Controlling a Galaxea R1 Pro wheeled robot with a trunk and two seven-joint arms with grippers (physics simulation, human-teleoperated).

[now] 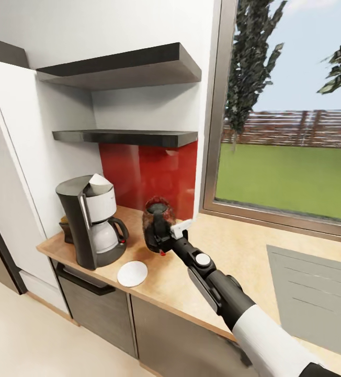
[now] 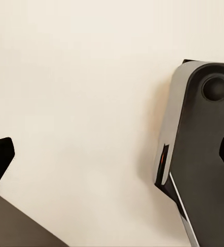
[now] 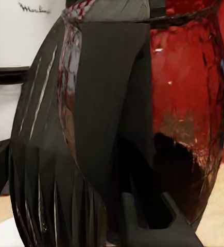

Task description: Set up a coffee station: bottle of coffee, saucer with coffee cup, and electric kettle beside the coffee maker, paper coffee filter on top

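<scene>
A: Electric kettle (image 1: 156, 222): upright on tabletop (image 1: 243, 251), just right of coffee maker (image 1: 92, 220); glossy, rigid, probably hefty if filled; best taken by the handle

B: Right end effector (image 1: 162, 242): at kettle's near side, seemingly closed on handle; grip itself hidden, cannot tell for sure

A: Obstacles: saucer (image 1: 132, 273) close in front; shelf (image 1: 126, 137) overhead; filter (image 1: 100, 181) atop maker
</scene>
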